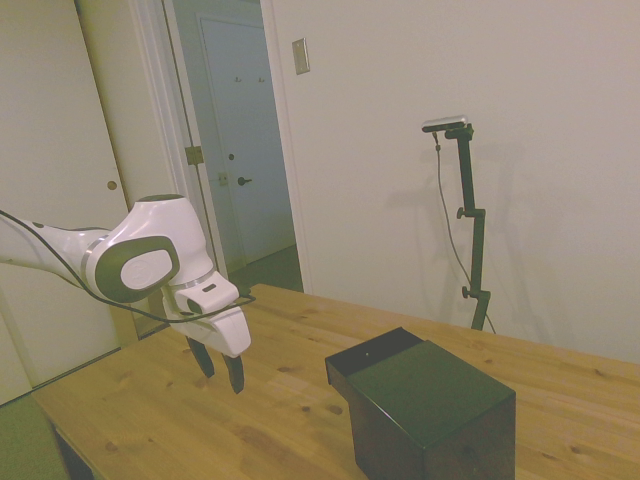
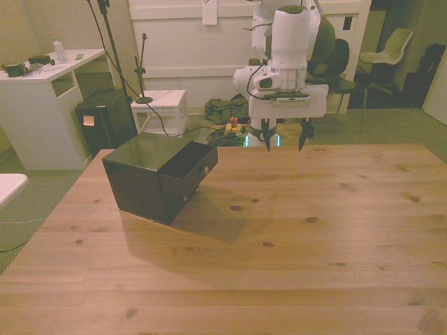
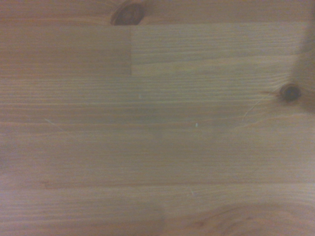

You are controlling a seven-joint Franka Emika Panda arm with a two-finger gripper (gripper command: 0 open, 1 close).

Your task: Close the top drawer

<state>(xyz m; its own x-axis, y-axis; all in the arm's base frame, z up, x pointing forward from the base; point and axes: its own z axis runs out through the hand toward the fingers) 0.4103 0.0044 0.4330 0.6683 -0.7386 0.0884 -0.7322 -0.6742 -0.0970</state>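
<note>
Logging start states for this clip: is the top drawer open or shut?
Open. In the front view the top drawer juts out past the cabinet front; the tool hangs apart from it.

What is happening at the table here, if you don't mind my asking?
A white Franka arm is set to close the top drawer of a small black cabinet on the wooden table. The drawer stands pulled out from the cabinet's front. The gripper hangs above bare table, open and empty, off to the front view's right of the cabinet and apart from it. The wrist view shows only wood grain. Nothing is touching the drawer.
</note>
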